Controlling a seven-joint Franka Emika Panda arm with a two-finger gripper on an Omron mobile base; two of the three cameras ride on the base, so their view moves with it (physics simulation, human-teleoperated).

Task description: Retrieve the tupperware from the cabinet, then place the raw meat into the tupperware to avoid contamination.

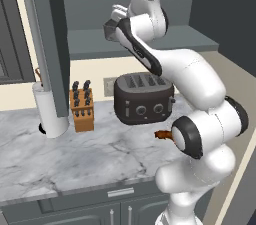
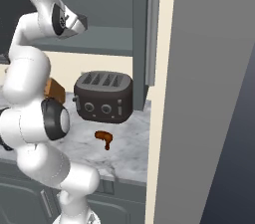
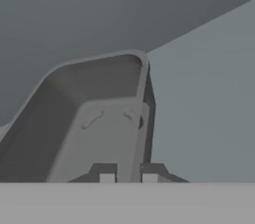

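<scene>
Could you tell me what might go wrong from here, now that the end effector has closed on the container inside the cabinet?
1. The end effector pinches only one thin wall of the tupperware, so it may tilt or slip on the way out.
2. The open cabinet doors flank the arm; a wide swing could clip one.
3. The toaster stands right behind the raw meat, leaving little room between them to set the container down.
</scene>
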